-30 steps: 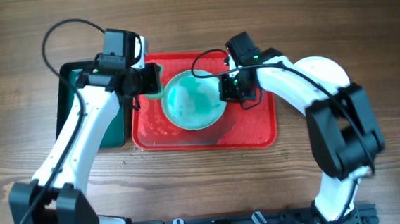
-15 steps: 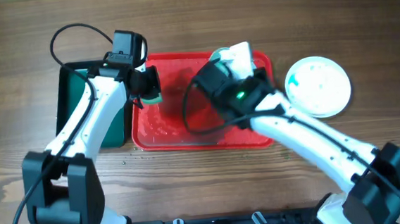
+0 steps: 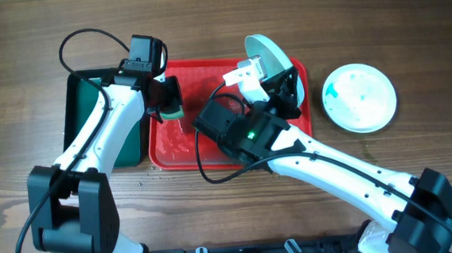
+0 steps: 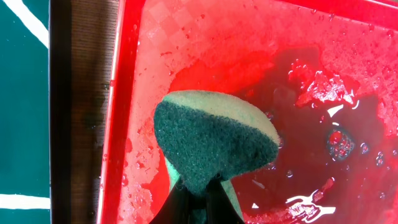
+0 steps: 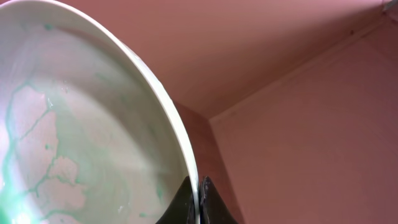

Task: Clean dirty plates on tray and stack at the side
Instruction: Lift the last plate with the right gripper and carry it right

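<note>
The red tray (image 3: pixel 187 141) lies mid-table, wet inside. My right gripper (image 3: pixel 278 73) is shut on the rim of a pale aqua plate (image 3: pixel 267 52) and holds it tilted on edge over the tray's far right part. The right wrist view shows its green-streaked face (image 5: pixel 81 137) and my gripper (image 5: pixel 198 194) pinching the rim. My left gripper (image 3: pixel 162 95) is shut on a green sponge (image 3: pixel 173 108) at the tray's left side. In the left wrist view the sponge (image 4: pixel 214 140) hangs over the wet tray floor (image 4: pixel 186 37). A second plate (image 3: pixel 359 97) lies on the table to the right. A third plate is not in view.
A dark green tray (image 3: pixel 102 127) lies just left of the red tray, under my left arm. My right arm (image 3: pixel 324 163) crosses the red tray's front right corner. The red tray floor (image 4: pixel 348 137) holds puddles and foam. Bare wood table (image 3: pixel 410 18) surrounds the trays.
The plate that lay flat over the tray's middle now stands tilted at the tray's far right in my right gripper. My right arm swung across the tray's front. My left gripper with the sponge barely moved.
</note>
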`<move>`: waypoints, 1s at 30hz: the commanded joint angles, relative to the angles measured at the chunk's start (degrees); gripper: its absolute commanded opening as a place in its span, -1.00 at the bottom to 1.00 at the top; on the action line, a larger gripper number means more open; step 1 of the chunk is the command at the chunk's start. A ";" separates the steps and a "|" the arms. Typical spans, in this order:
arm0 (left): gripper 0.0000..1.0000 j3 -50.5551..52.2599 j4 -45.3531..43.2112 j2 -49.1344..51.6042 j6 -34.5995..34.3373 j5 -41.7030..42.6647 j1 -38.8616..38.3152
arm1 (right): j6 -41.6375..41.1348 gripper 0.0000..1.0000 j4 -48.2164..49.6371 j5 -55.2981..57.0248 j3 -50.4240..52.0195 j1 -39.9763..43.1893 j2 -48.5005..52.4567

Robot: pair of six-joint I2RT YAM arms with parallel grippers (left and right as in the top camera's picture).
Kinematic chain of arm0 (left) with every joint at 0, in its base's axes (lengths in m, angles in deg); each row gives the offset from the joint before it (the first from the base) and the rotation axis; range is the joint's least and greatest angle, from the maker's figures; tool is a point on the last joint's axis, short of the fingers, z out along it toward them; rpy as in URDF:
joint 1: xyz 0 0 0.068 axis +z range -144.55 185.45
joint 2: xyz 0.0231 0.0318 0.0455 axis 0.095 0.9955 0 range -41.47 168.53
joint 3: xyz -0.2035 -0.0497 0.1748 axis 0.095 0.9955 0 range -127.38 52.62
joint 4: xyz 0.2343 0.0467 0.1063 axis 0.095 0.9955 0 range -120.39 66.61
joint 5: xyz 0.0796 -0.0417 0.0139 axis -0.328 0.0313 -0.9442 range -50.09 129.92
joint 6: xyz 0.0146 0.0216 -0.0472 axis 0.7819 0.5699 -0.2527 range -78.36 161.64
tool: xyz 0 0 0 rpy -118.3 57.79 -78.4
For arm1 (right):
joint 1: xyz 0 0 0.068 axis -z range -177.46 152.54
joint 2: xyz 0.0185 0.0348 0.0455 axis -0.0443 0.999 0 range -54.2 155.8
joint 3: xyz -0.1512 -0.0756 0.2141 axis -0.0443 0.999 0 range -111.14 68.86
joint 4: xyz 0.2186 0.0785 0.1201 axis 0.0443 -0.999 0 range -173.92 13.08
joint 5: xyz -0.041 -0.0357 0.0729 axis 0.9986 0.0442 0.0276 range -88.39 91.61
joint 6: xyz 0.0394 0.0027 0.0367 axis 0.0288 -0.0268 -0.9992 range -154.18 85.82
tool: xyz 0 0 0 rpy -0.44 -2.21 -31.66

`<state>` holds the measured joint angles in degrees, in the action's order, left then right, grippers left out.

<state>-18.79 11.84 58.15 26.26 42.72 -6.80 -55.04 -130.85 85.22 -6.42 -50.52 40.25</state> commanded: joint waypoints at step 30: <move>-0.92 -0.04 0.31 0.59 -0.55 -0.98 0.26 | 2.58 -0.92 10.62 -86.84 11.02 66.38 -5.53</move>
<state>-18.79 12.17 58.15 26.24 42.72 -6.80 -51.61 -121.80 -0.11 1.45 11.22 35.97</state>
